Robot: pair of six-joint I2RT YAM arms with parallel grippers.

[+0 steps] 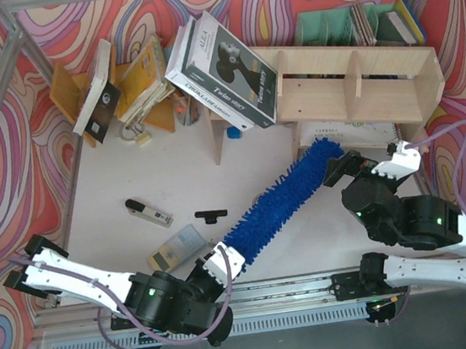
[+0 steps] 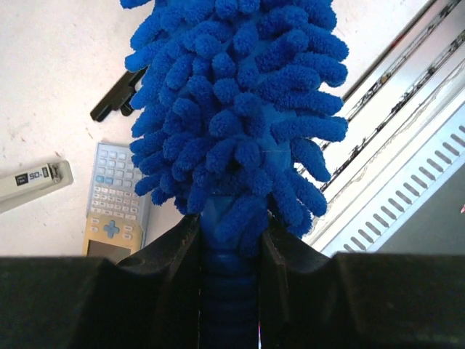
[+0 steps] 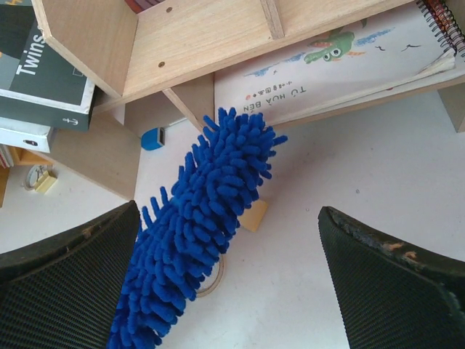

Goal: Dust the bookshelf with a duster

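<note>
The bright-blue fluffy duster [image 1: 283,202] slants across the table from near left up toward the pale plywood bookshelf [image 1: 358,82]. Its tip ends just in front of the shelf's lower edge. My left gripper [image 1: 220,265] is shut on the duster's ribbed blue handle [image 2: 229,291], both fingers pressed against it in the left wrist view, where the gripper [image 2: 231,233] sits just below the strands [image 2: 232,109]. My right gripper [image 1: 342,165] hangs open beside the duster's tip. In the right wrist view the duster [image 3: 196,225] runs past the left finger [image 3: 80,276] of that gripper [image 3: 229,218], with the bookshelf [image 3: 203,43] above.
A calculator [image 1: 178,248], a stapler [image 1: 148,212] and a small black clip [image 1: 210,215] lie on the table left of the duster. A large boxed item [image 1: 220,70] leans on the shelf's left end. A spiral book [image 3: 341,58] lies under the shelf; a tape ring [image 3: 214,280] and a yellow block [image 3: 254,216] sit beneath the duster.
</note>
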